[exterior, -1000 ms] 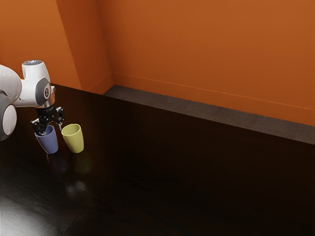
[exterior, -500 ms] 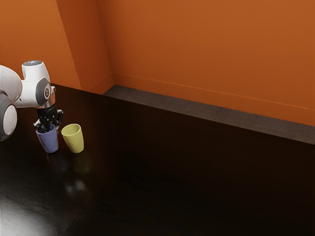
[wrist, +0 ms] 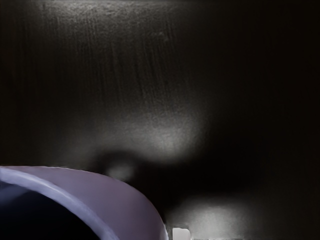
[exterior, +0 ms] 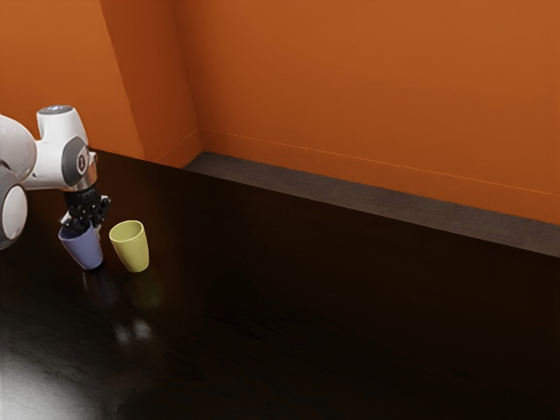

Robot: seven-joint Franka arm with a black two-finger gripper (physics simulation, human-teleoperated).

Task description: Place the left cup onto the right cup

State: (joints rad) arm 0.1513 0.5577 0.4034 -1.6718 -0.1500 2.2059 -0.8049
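The dark, glossy worktop [exterior: 332,306] carries both cups at the exterior view's left, below the white arm [exterior: 52,162]. The purple cup [exterior: 81,248] is the one I must move. It is on the worktop or just above it, I cannot tell which, and it looks slightly tilted. The green cup [exterior: 129,245] is just beside it toward the exterior view's right, upright and not touching it. The black fingers [exterior: 86,219] are together on the rim of the purple cup, as I judge with one inside and one outside the wall. In the wrist view that rim [wrist: 100,195] lies directly under my hand.

I see three risks. A hold on one thin part of the rim is weak, so the cup may turn or slip when it is lifted. The cups are so near that a low sideways move could hit the green cup and tip it. A tilted purple cup may also land on the green rim off-centre and slide off.
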